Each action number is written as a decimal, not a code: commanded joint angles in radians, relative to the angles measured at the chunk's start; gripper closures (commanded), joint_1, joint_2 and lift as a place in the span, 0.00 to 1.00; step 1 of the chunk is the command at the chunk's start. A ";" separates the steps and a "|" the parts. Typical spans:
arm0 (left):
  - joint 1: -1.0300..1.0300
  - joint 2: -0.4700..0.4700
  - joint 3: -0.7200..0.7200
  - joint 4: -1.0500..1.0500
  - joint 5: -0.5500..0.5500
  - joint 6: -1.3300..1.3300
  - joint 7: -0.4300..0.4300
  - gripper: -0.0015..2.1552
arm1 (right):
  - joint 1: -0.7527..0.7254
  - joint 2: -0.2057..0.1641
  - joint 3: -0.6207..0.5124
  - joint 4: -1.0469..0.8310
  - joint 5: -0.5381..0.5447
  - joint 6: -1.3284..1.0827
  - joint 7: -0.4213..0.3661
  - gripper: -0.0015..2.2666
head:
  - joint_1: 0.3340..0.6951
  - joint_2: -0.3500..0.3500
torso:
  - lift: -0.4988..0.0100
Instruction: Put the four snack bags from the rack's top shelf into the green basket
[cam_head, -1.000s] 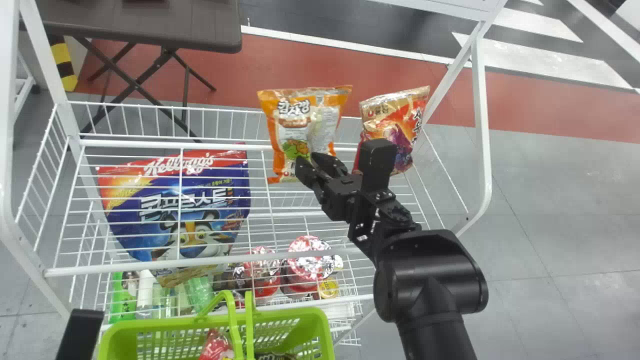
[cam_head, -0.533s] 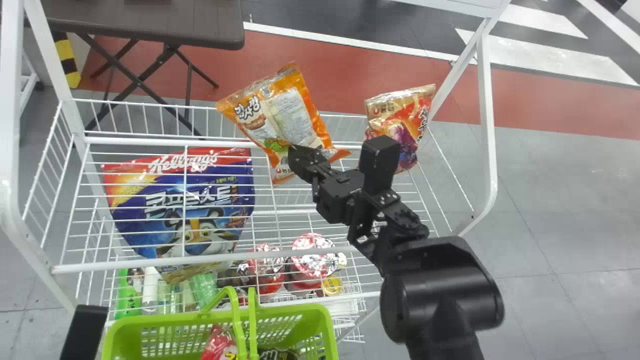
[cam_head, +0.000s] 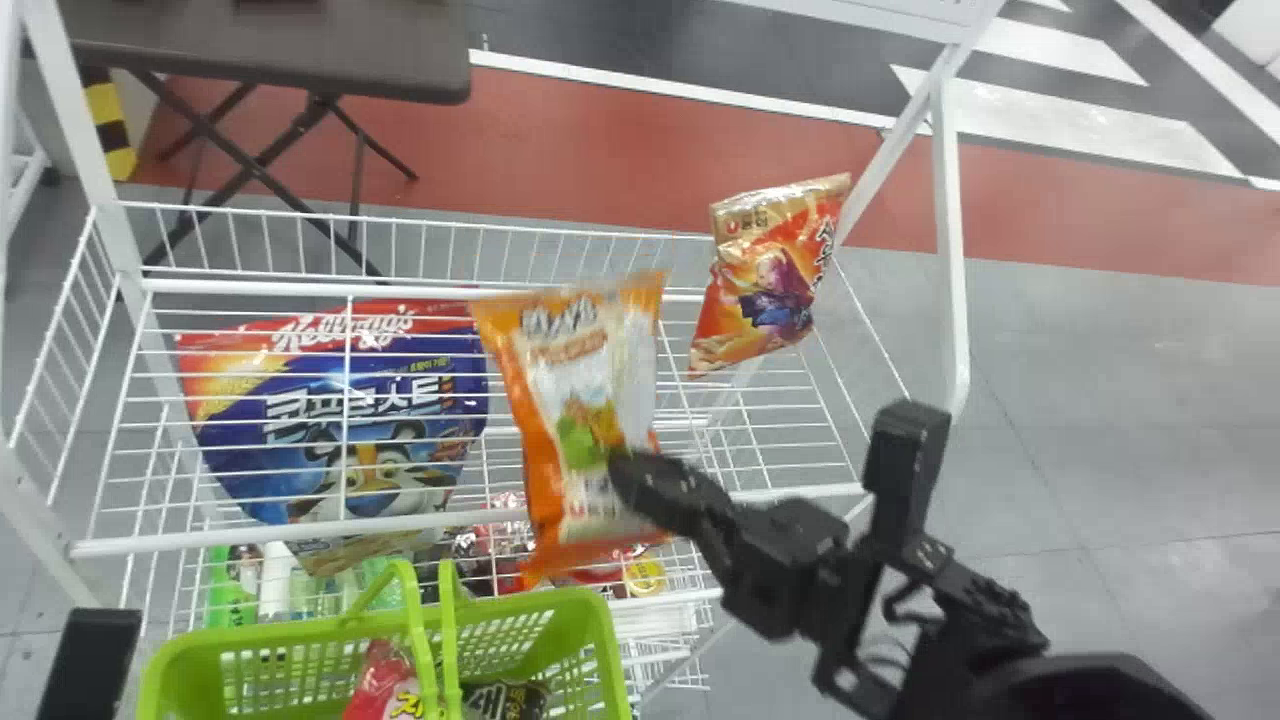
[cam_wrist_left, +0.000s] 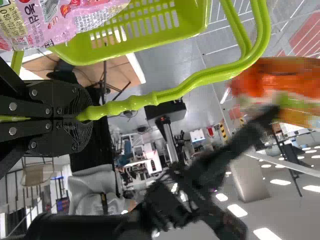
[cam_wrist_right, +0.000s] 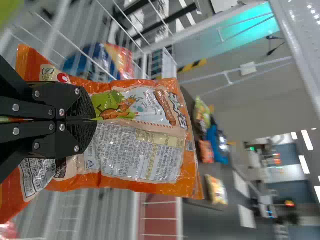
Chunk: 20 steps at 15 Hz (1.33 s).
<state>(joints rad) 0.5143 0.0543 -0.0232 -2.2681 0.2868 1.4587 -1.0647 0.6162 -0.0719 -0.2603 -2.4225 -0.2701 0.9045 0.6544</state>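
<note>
Right pincer (cam_head: 630, 478) tight on crinkled, glossy orange snack bag (cam_head: 565, 365)

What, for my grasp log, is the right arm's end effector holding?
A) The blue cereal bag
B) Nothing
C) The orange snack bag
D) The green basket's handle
C: the right end effector has its fingers closed on the orange snack bag.

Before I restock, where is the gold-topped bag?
In the head view, the gold-topped bag is at the top shelf's right end, right of the orange bag the right gripper holds.
</note>
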 joint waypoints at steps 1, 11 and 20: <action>0.001 -0.005 0.005 -0.001 0.000 -0.005 0.002 1.00 | 0.051 -0.008 -0.066 -0.026 -0.087 0.209 0.033 0.93 | 1.00 0.00 | 0.98; 0.007 -0.007 0.002 -0.015 0.008 -0.008 0.003 1.00 | 0.162 -0.068 0.069 0.155 -0.072 0.196 0.073 0.93 | 1.00 0.00 | 0.98; 0.012 -0.007 -0.004 -0.021 0.003 -0.008 0.006 1.00 | 0.134 -0.095 0.096 0.163 0.014 0.040 -0.033 0.00 | 1.00 0.00 | 0.98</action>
<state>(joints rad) 0.5261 0.0475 -0.0297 -2.2907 0.2901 1.4505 -1.0590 0.7423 -0.1685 -0.1473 -2.2366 -0.2423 0.9662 0.6144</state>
